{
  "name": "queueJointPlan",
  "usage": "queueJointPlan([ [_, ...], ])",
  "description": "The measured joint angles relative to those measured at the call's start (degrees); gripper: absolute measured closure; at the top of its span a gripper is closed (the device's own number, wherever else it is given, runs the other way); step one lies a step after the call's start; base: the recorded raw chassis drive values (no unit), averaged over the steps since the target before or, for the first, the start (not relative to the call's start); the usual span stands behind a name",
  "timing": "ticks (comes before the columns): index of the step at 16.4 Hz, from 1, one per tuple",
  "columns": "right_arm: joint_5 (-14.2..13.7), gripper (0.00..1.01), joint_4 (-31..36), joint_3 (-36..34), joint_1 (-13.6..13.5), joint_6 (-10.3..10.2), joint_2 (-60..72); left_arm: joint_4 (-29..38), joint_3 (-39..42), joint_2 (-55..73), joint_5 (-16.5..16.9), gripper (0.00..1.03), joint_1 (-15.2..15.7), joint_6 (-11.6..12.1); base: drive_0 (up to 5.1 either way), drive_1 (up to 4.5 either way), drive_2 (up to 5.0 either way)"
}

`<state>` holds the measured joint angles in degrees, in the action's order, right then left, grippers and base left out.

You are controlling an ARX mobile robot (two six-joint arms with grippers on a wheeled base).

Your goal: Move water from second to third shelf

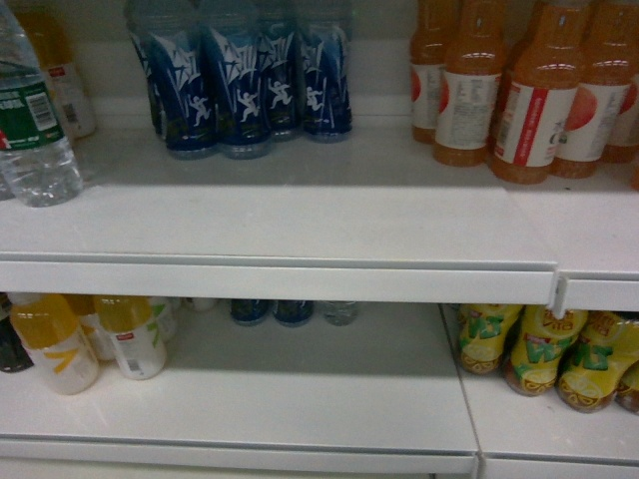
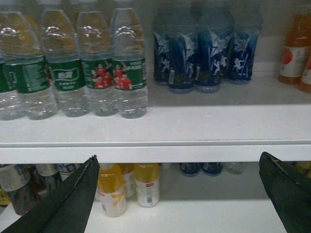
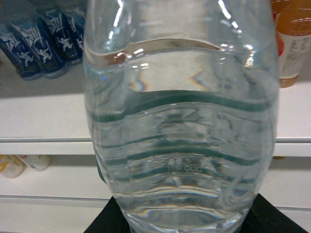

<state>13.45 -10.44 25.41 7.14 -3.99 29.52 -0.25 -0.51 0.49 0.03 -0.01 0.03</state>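
Your right gripper [image 3: 182,218] grasps the water bottle [image 3: 180,121]: clear ribbed plastic with a green band, filling the right wrist view just above the dark fingers. Your left gripper [image 2: 180,194] hangs released, its jaws wide apart. Above and ahead of it on the white shelf [image 2: 194,126] stand five green-labelled water bottles [image 2: 92,68] and five glossy blue-wrapped bottles [image 2: 209,53].

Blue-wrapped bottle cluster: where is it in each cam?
Head: blue-wrapped bottles, top centre-left, back of the upper shelf.
Left wrist, upper right of centre, right of the water bottles.
Right wrist, top-left corner, behind the held water bottle.
Shared landmark: orange drink bottles to their right.
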Motion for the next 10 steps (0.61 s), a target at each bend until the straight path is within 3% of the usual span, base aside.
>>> queueJointPlan([
  [10, 0.0, 0.65, -0.2, 0.0, 0.0, 0.0, 0.0, 0.0, 0.0, 0.0, 0.0, 0.05, 0.0, 0.0, -5.1, 2.38, 2.4],
])
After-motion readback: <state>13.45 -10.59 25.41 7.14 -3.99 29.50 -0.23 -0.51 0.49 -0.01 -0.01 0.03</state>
